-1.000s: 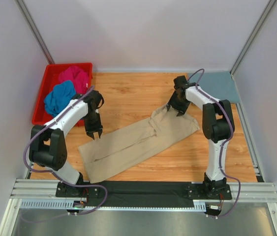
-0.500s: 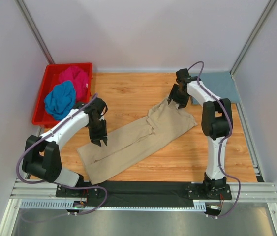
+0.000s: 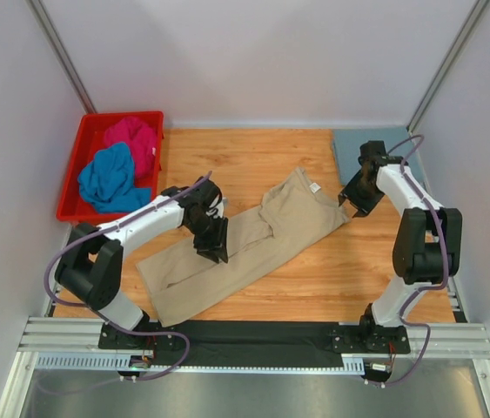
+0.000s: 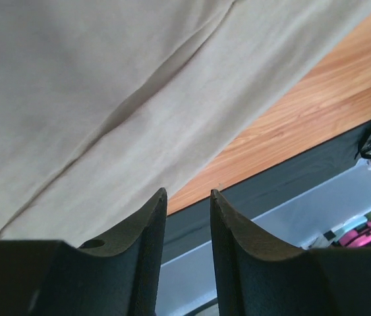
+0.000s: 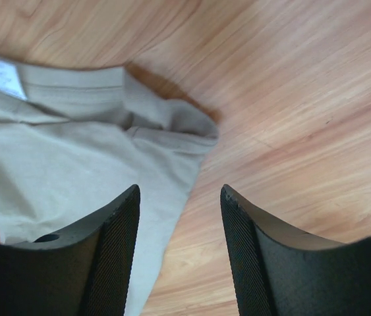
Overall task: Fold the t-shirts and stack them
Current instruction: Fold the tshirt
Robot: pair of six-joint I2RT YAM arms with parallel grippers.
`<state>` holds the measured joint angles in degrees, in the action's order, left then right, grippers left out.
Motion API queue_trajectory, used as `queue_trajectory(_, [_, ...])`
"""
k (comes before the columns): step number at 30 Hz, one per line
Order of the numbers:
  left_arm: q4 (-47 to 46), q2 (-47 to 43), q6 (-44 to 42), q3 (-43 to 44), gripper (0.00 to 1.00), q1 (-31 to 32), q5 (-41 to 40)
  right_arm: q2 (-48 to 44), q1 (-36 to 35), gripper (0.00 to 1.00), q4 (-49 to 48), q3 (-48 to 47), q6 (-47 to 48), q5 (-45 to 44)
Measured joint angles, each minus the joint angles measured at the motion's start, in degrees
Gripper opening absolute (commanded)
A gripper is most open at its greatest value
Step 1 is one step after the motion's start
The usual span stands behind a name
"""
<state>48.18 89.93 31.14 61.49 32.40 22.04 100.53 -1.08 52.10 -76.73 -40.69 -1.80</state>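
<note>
Left wrist view: the left gripper (image 4: pixel 188 197), fingers narrowly parted and pinching nothing, is above the beige t-shirt (image 4: pixel 106 99) spread on the wooden table (image 4: pixel 317 112). The right gripper (image 5: pixel 180 191), half open, is at the shirt's corner; the neck label (image 5: pixel 0 74) is unreadable. Only the top view shows the red bin (image 3: pixel 83 144) holding the magenta t-shirt (image 3: pixel 131 139) and bright blue t-shirt (image 3: pixel 107 177), and the grey-blue t-shirt (image 3: pixel 392 148), partly hidden by the right arm.

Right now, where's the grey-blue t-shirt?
Top view: the grey-blue t-shirt lies flat in the far right corner of the table, partly under the right arm, just beyond the beige t-shirt.
</note>
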Motion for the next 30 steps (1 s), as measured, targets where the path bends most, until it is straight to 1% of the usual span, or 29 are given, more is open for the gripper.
queue_trajectory(6, [-2.2,3.2,0.0,-2.3,0.39,2.2,2.0,-0.5,2.2,0.53,-5.5,7.3,-0.7,0.7])
queue_trajectory(11, [-2.1,6.6,0.0,-2.7,0.39,2.8,1.9,-0.3,4.5,0.51,-10.4,10.5,-1.8,2.5])
queue_trajectory(15, [-0.9,10.1,-0.2,-2.7,0.38,3.1,0.3,-0.1,5.8,0.45,-14.4,11.3,-2.1,3.0])
queue_trajectory(16, [-0.5,10.8,-0.3,-2.7,0.38,3.1,-0.1,0.1,6.0,0.41,-15.5,11.6,-2.1,3.3])
queue_trajectory(17, [-0.1,11.3,-0.4,-2.7,0.38,3.1,-0.6,0.4,6.2,0.39,-16.5,11.9,-2.1,3.5])
queue_trajectory(22, [1.0,12.5,-0.4,-2.7,0.39,3.1,-1.9,2.1,6.3,0.37,-19.5,12.6,-2.2,4.5])
queue_trajectory(26, [1.6,12.9,-0.4,-2.3,0.38,3.1,-2.3,2.1,6.3,0.4,-20.1,13.5,-2.4,4.7])
queue_trajectory(30, [1.9,13.2,-0.4,-2.1,0.38,3.1,-2.3,0.8,6.4,0.47,-20.4,15.0,-3.1,4.7])
